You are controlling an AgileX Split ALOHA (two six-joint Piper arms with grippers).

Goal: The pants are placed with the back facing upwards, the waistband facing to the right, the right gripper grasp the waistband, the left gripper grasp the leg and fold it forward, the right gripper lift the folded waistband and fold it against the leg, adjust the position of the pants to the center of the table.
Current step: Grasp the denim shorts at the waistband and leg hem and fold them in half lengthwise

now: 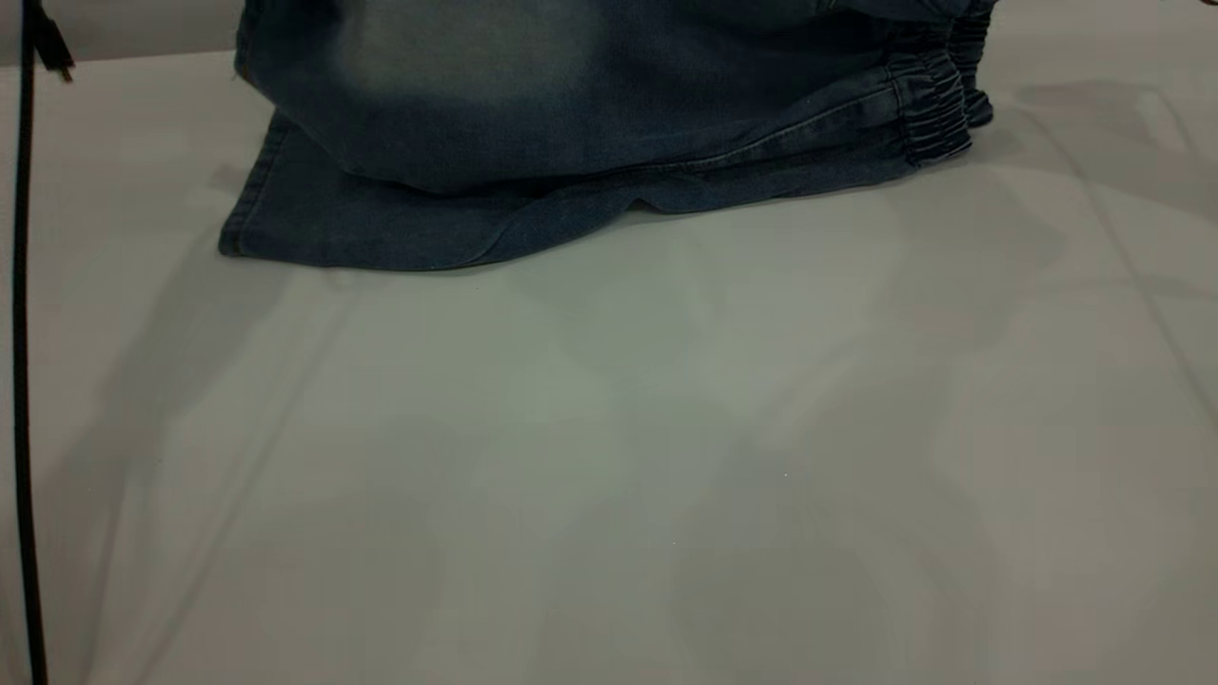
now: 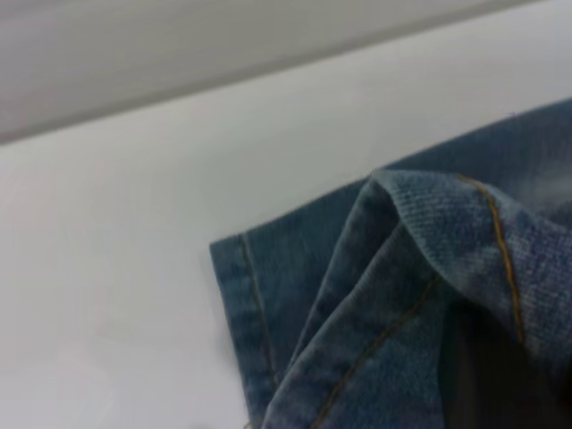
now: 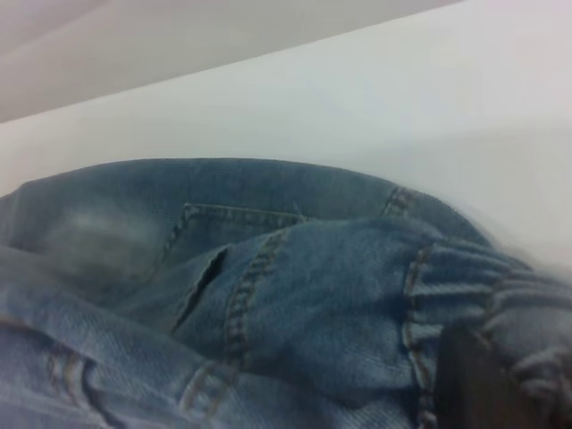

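The blue denim pants (image 1: 571, 124) lie at the far side of the white table (image 1: 609, 457), with the gathered waistband (image 1: 933, 105) to the right. Their upper layer is raised and bulges forward over a flat lower layer (image 1: 381, 228). In the left wrist view the leg's hem (image 2: 420, 223) is pulled up into a peak over my left gripper (image 2: 483, 375), which is shut on it. In the right wrist view my right gripper (image 3: 474, 384) is shut on the ruched waistband (image 3: 500, 286). Neither gripper shows in the exterior view.
A black cable (image 1: 21, 381) runs down the left edge of the exterior view. A back pocket (image 3: 232, 223) shows in the right wrist view. The table's near half lies bare in front of the pants.
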